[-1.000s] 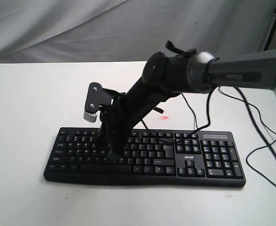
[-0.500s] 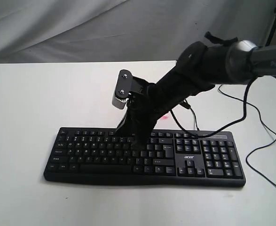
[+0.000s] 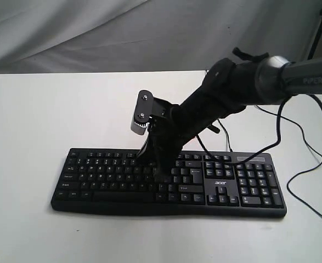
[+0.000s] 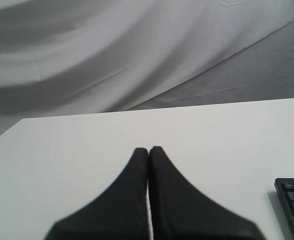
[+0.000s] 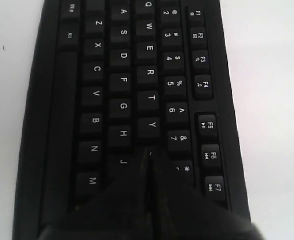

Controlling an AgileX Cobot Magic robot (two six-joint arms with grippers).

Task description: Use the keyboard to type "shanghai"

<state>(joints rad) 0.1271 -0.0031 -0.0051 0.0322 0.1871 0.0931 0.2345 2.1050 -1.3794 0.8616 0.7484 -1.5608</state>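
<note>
Looking across the table (image 3: 34,109), you find the keyboard (image 3: 95,175) lying toward 6 o'clock. Your right jaws are pressed together, empty, with their tips over the keys just beside the Y key (image 5: 152,125). Your left jaws are likewise closed on nothing, above the table.

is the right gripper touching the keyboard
Cannot tell. The right wrist view shows the right gripper, shut, over the keyboard beside the Y key, but neither contact nor a gap shows plainly.

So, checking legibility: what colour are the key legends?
White, on the black keyboard; right wrist view.
</note>
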